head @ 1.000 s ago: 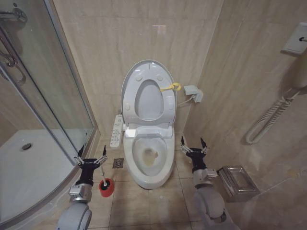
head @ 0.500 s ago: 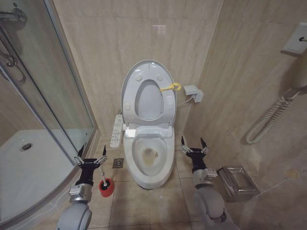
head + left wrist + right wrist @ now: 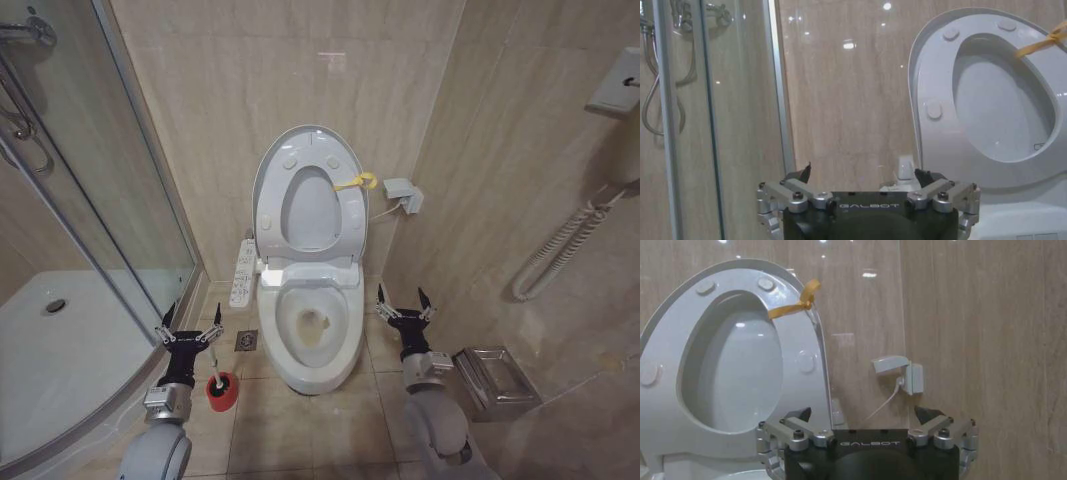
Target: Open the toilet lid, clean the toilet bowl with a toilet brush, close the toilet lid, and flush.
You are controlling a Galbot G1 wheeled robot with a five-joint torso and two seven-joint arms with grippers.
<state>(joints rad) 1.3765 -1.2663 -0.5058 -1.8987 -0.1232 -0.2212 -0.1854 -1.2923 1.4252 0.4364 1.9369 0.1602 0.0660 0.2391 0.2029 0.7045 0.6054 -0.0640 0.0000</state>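
The toilet lid (image 3: 310,205) stands raised against the back wall, with the ring seat (image 3: 271,205) up in front of it and a yellow loop (image 3: 357,182) at its edge. Below it the toilet bowl (image 3: 312,335) lies uncovered. The toilet brush (image 3: 215,365) stands in its red holder cup (image 3: 223,393) on the floor, left of the bowl. My left gripper (image 3: 190,325) hangs open just above and left of the brush handle. On the bowl's other side my right gripper (image 3: 403,303) is open, holding nothing. The wrist views show the open left gripper (image 3: 863,175), the open right gripper (image 3: 863,414) and the lid (image 3: 733,375).
A glass shower enclosure (image 3: 100,200) and its white tray (image 3: 60,340) close off the left. A long control panel (image 3: 243,272) runs along the bowl's left side, near a floor drain (image 3: 247,340). A metal box (image 3: 497,380) sits at the right wall, under a coiled hose (image 3: 560,250).
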